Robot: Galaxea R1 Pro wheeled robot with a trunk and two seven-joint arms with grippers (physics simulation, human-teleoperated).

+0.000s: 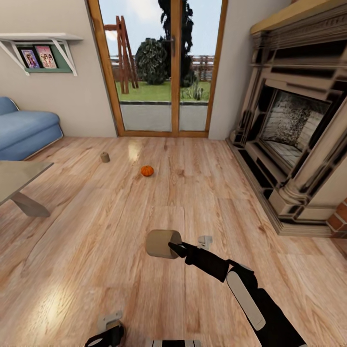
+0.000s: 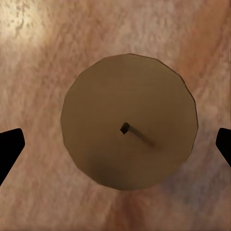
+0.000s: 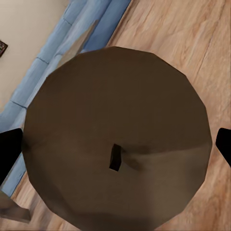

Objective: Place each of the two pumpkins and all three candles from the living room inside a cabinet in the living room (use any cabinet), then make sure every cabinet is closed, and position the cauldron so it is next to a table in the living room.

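My right gripper (image 1: 174, 248) is shut on a stubby beige candle (image 1: 161, 243) and holds it above the wood floor; in the right wrist view the candle (image 3: 115, 144) spans the gap between the black fingertips. My left gripper (image 1: 108, 331) hangs low and open over another candle (image 2: 129, 120), which stands on the floor between its spread fingertips without touching them. A third candle (image 1: 105, 157) stands on the floor further off. An orange pumpkin (image 1: 147, 170) lies to its right. The grey table (image 1: 19, 176) juts in at the left. The cabinet and the cauldron are out of view.
A blue sofa (image 1: 24, 130) stands at the far left under a wall shelf (image 1: 43, 53). Glass doors (image 1: 164, 67) fill the back wall. A large stone fireplace (image 1: 294, 135) with a stepped base runs along the right.
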